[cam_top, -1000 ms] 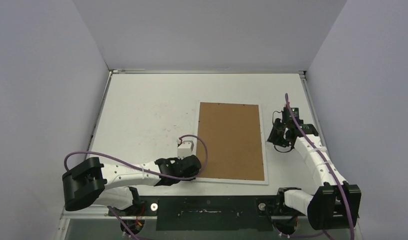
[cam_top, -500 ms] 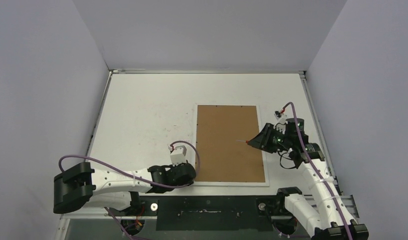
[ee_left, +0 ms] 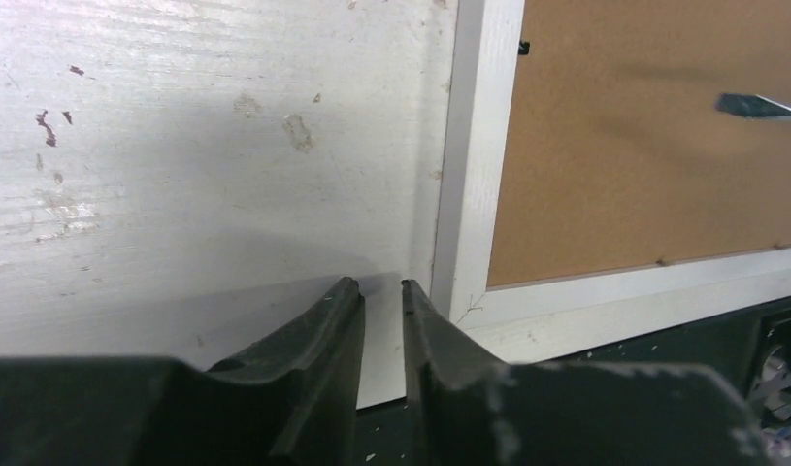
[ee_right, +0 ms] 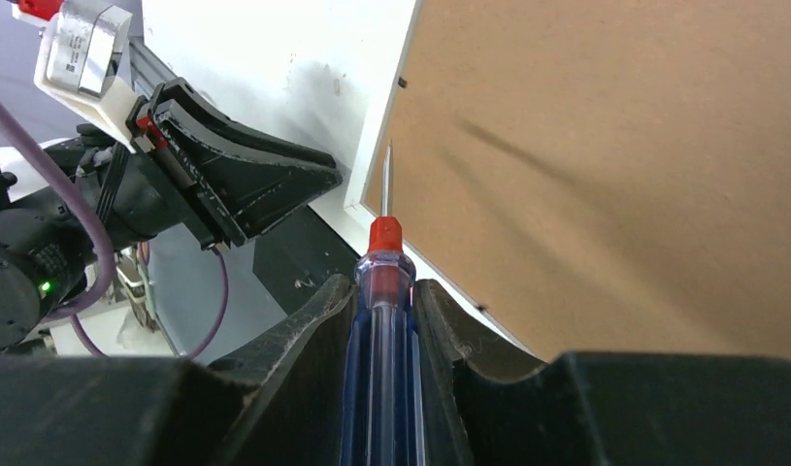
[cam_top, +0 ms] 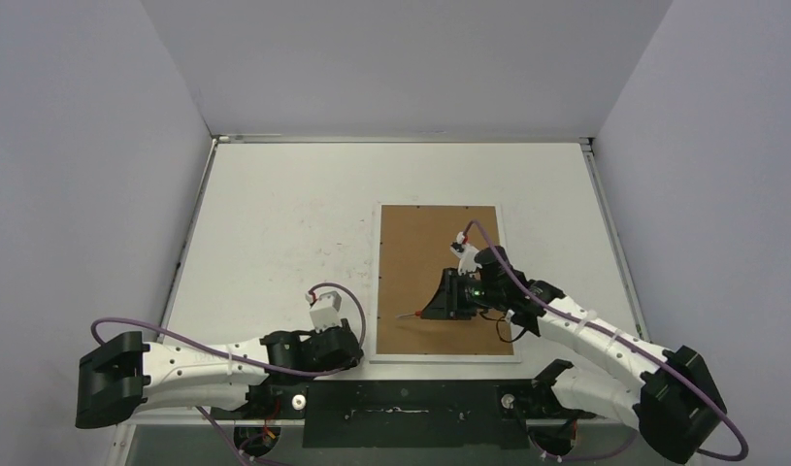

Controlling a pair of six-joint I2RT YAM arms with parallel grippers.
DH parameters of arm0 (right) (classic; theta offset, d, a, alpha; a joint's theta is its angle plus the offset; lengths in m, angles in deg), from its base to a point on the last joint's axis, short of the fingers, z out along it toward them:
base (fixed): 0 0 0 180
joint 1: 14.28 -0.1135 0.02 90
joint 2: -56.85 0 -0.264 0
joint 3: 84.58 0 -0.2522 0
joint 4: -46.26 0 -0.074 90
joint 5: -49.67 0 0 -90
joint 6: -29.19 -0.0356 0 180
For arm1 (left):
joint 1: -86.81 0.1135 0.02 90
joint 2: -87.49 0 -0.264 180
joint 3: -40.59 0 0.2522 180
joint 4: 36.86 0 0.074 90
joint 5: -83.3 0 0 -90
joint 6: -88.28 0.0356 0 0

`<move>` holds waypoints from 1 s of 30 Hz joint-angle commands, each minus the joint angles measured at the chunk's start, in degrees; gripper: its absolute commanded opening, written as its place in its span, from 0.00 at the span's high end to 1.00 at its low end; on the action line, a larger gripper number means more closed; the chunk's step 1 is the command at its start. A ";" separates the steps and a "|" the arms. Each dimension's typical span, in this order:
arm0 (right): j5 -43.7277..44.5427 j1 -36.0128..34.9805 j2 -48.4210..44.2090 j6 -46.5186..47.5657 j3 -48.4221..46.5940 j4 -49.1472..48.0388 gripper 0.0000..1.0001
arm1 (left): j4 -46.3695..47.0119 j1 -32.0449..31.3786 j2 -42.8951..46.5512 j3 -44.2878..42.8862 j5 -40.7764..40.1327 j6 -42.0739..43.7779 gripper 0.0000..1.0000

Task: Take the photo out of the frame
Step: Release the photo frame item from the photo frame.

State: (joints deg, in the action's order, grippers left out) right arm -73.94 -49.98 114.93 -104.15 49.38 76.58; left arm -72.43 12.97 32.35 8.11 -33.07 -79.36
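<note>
Pale lilac walls close in a white desk (cam_top: 275, 223), scuffed and flecked on its left half. Flat on it, right of centre and near the front edge, lies the frame (cam_top: 411, 252) — face down, so only its brown fibreboard back shows inside narrow white border strips.

From the lower right, the right arm (cam_top: 595, 340) reaches in over the frame's near half. The left arm (cam_top: 197, 364) lies low along the front of the desk and ends just short of the frame's near-left corner.

In the right wrist view, the right tool (ee_right: 383, 286) is clamped on a screwdriver (ee_right: 381, 388) with a blue handle and a red collar. Its thin metal shaft points toward the frame's left border strip. Whether the tip touches the backing board cannot be told.

The left tool (ee_left: 381, 286) sits on bare desk just beside that near-left corner. Its fingers are parted by a narrow slit and have nothing between them. The right-hand finger is very close to the white strip — contact cannot be told.

A small dark tab (ee_left: 523, 46) sits at the inner edge of the left border strip, against the brown back.
</note>
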 commanded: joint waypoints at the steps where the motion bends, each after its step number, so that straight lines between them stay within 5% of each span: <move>1: 3.07 -2.34 4.96 -2.83 1.07 -14.67 1.00 | -4.69 -0.34 0.58 -0.69 -0.53 4.19 0.72; 7: 0.14 -2.83 12.23 -2.17 0.57 -21.08 1.00 | -1.04 -0.17 3.55 -1.51 -0.80 7.43 0.55; 18: -2.61 -2.79 18.69 5.55 -2.13 -17.64 1.00 | 5.41 0.19 9.64 2.90 0.14 7.76 0.51; 30: -2.63 -2.54 20.05 4.64 -2.46 -17.32 1.00 | 6.85 0.28 3.92 1.22 0.27 8.30 0.47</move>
State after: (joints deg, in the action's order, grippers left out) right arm -77.59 -52.58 135.35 -100.52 47.99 58.96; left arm -68.01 13.06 38.06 10.91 -33.01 -71.85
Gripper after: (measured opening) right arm 0.260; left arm 0.520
